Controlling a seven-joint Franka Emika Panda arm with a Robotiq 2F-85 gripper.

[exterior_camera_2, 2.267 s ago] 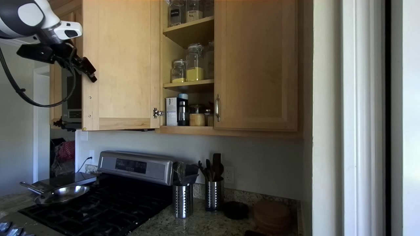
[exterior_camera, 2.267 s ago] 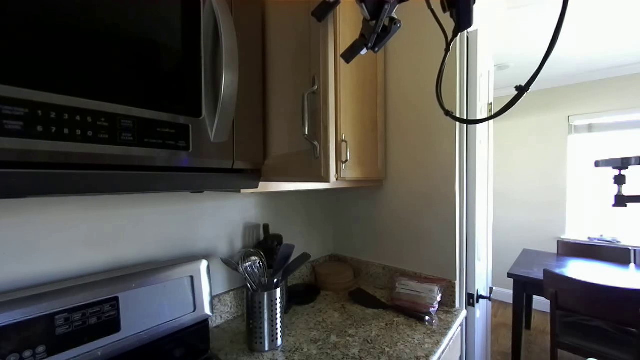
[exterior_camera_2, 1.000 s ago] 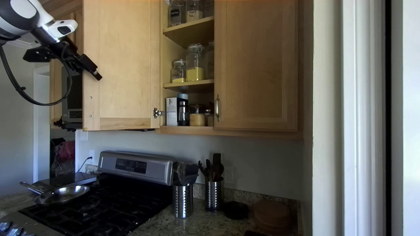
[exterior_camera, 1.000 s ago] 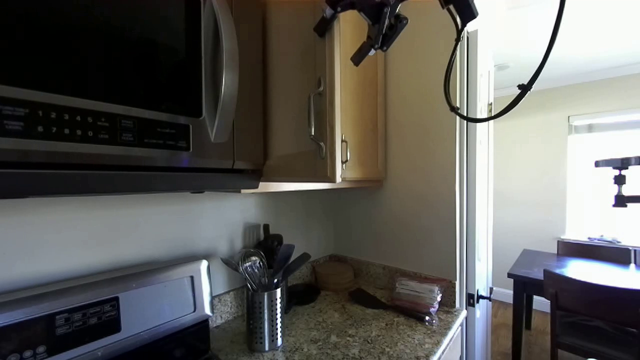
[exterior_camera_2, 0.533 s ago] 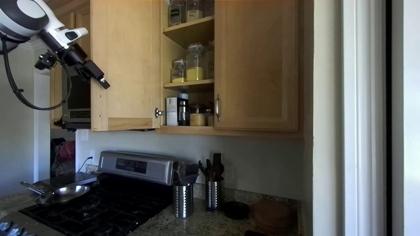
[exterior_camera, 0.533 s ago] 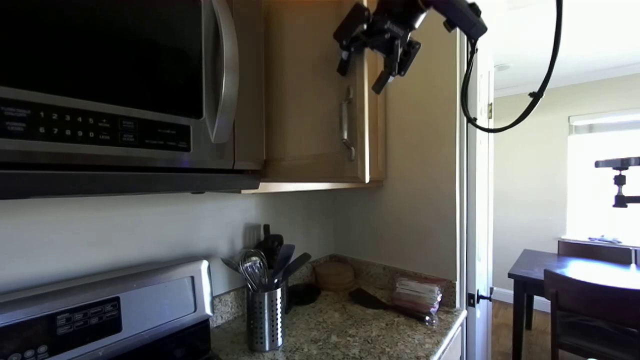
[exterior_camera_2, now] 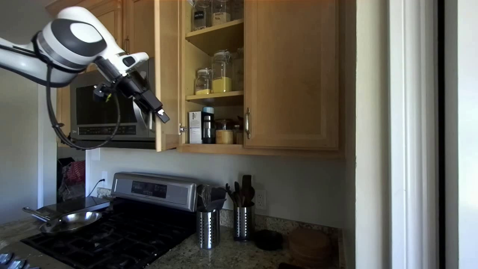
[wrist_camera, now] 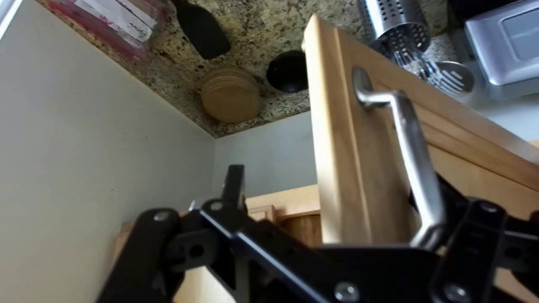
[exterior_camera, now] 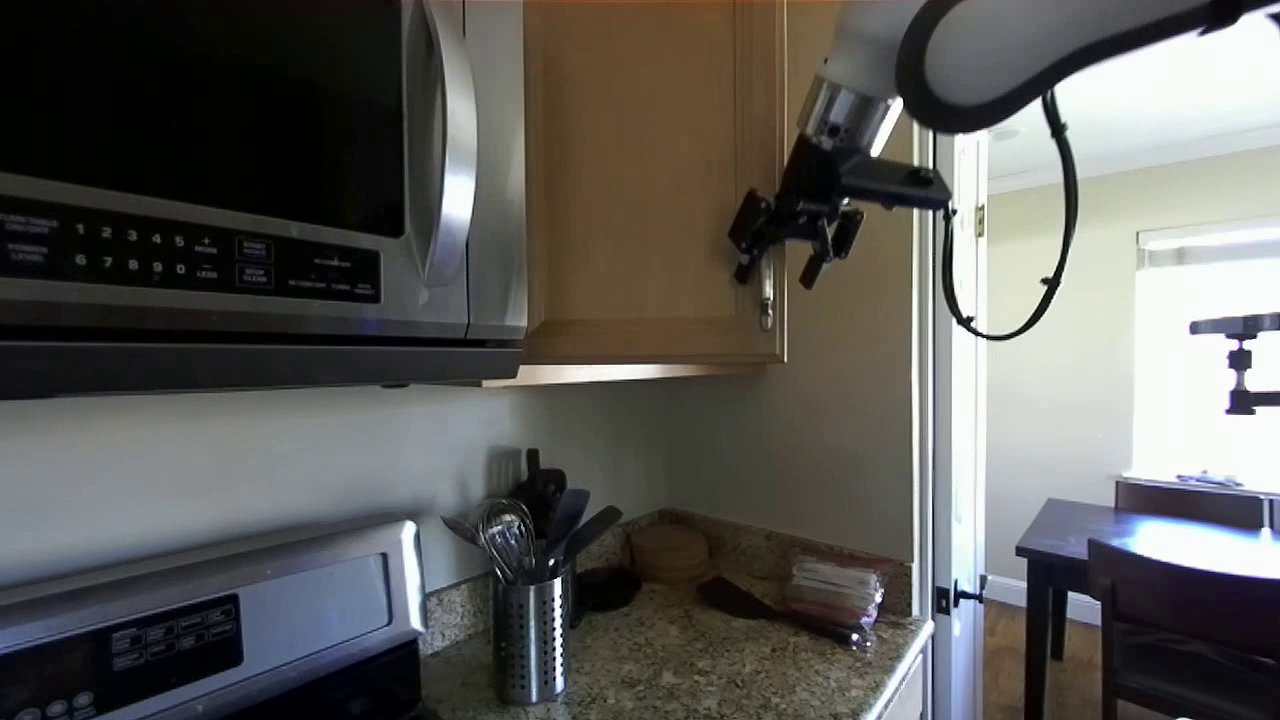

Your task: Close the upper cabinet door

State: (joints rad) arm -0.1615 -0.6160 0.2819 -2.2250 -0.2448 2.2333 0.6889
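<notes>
The upper cabinet door (exterior_camera: 640, 180) is a tall honey-coloured wood door standing open. In an exterior view it is seen nearly edge-on (exterior_camera_2: 170, 67). Its metal bar handle (wrist_camera: 414, 147) shows in the wrist view, near the free edge of the door (wrist_camera: 362, 168). My gripper (exterior_camera: 776, 272) is open around the door's free edge at handle height. In the wrist view (wrist_camera: 334, 189), one finger lies on the inner side, apart from the wood. The other finger is partly hidden behind the handle, on the outer side; I cannot tell whether it touches.
The microwave (exterior_camera: 200, 130) is beside the door. Shelves with glass jars (exterior_camera_2: 222, 74) are exposed, and a neighbouring cabinet door (exterior_camera_2: 291, 74) is closed. Below are the stove (exterior_camera_2: 112, 231), a pan (exterior_camera_2: 71, 222) and a utensil holder (exterior_camera: 530, 640). A side wall (wrist_camera: 97, 139) adjoins the cabinets.
The door has swung partway toward the cabinet opening. My gripper has moved with its edge and lower, from above the handle down to handle height. More of the arm shows in both exterior views.
</notes>
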